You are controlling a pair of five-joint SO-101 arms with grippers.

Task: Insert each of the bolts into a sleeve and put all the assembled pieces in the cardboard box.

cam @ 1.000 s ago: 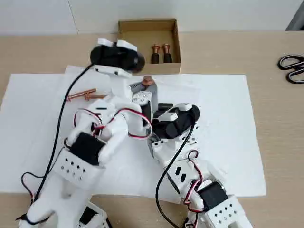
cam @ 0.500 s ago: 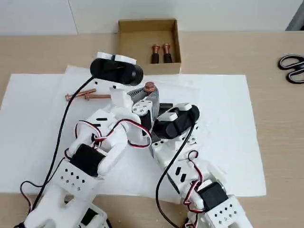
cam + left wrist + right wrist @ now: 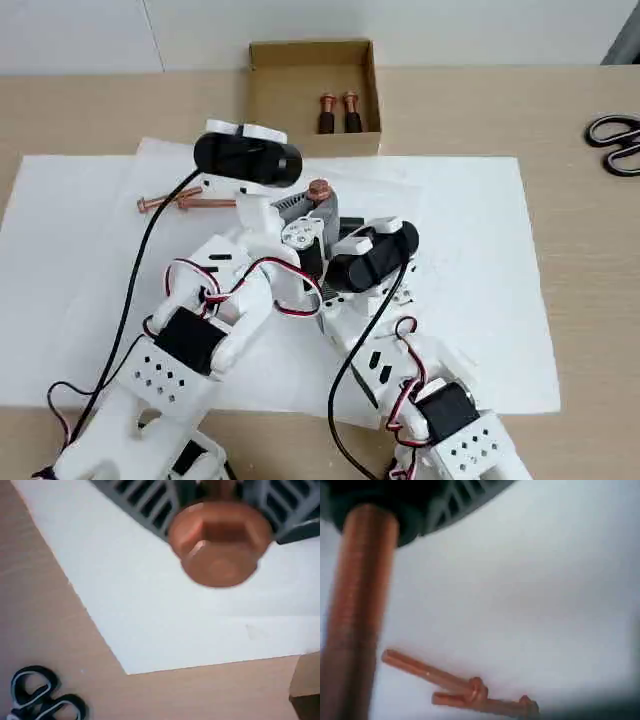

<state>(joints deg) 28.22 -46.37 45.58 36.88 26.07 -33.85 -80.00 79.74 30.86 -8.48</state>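
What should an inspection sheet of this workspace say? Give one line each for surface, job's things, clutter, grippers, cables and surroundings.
Surface: wooden table with a white paper sheet under both arms.
Job's things: cardboard box holds two assembled pieces. Two loose bolts lie on the sheet. One bolt is held above it.
Clutter: scissors on bare table, off the sheet.
Grippers: right gripper has its grey fingers shut on the bolt just behind its head. Left gripper is near the bolt, state unclear.
Cables: black cable crosses over the loose bolts as seen from above. Red and white wires loop on the arms.
Surroundings: pale background beyond the table.
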